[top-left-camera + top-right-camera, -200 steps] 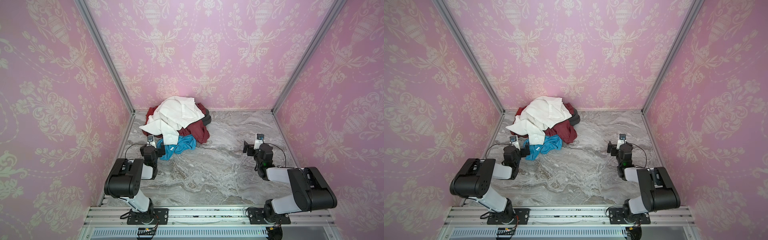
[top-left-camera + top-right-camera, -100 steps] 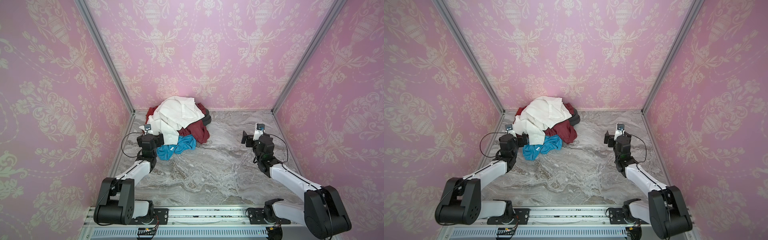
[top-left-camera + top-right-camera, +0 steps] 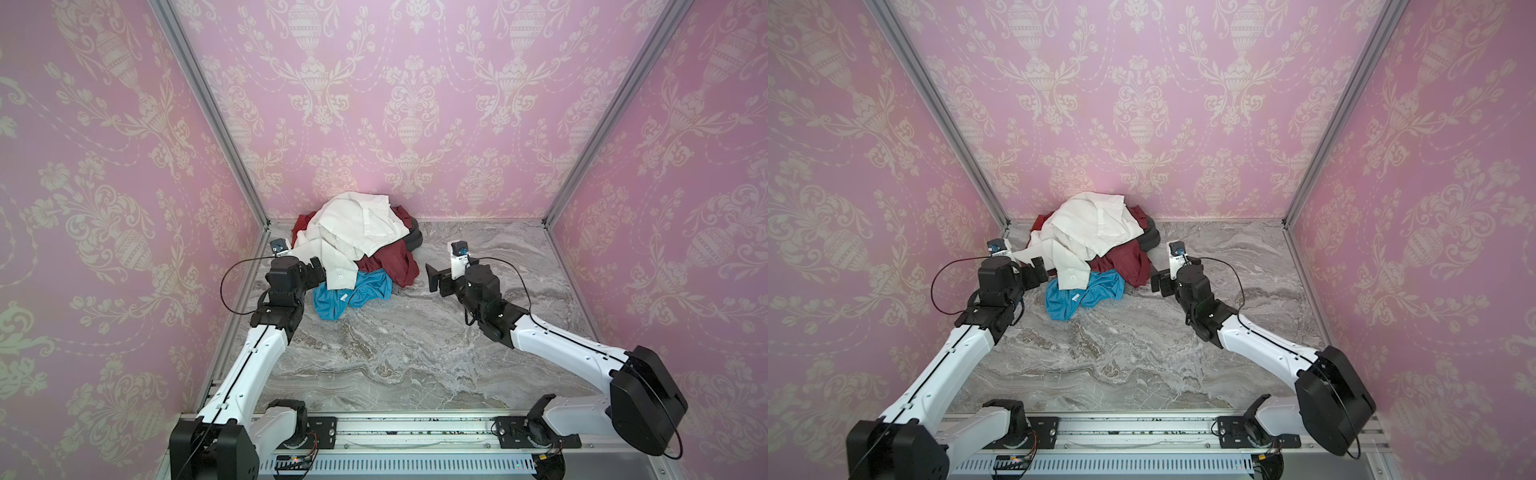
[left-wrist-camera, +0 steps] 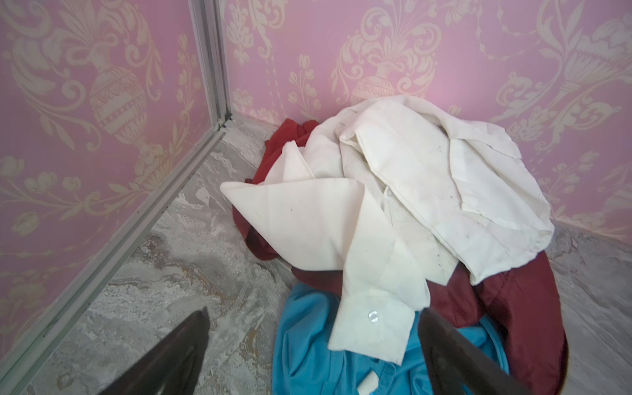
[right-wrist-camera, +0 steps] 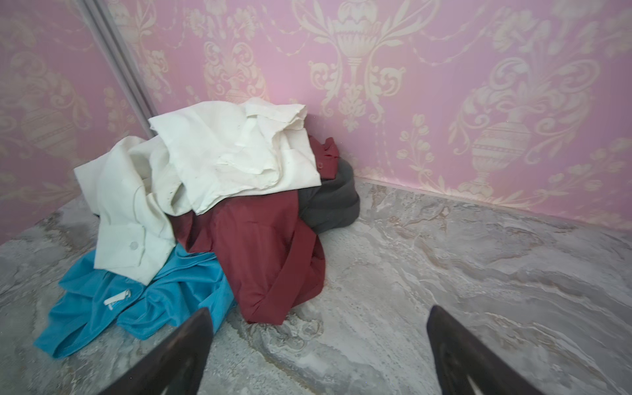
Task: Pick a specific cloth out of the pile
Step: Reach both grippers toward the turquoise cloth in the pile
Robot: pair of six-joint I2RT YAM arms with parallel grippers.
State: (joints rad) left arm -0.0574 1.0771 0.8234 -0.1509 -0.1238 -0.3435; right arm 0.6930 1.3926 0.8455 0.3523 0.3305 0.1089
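Pink walls, grey marbled worktop [image 3: 415, 353]. Bright turquoise-blue knit cloth [image 3: 353, 293] sits at front of mixed garment pile [image 3: 361, 228], partly under white shirt cuff [image 3: 341, 277]. My left claw [image 4: 313, 313] and right claw [image 5: 318, 311] gape wide, empty.

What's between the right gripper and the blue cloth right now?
A strip of bare table, then the lower edge of the dark red garment, which overlaps the blue cloth. Both top views show it; the right gripper is open.
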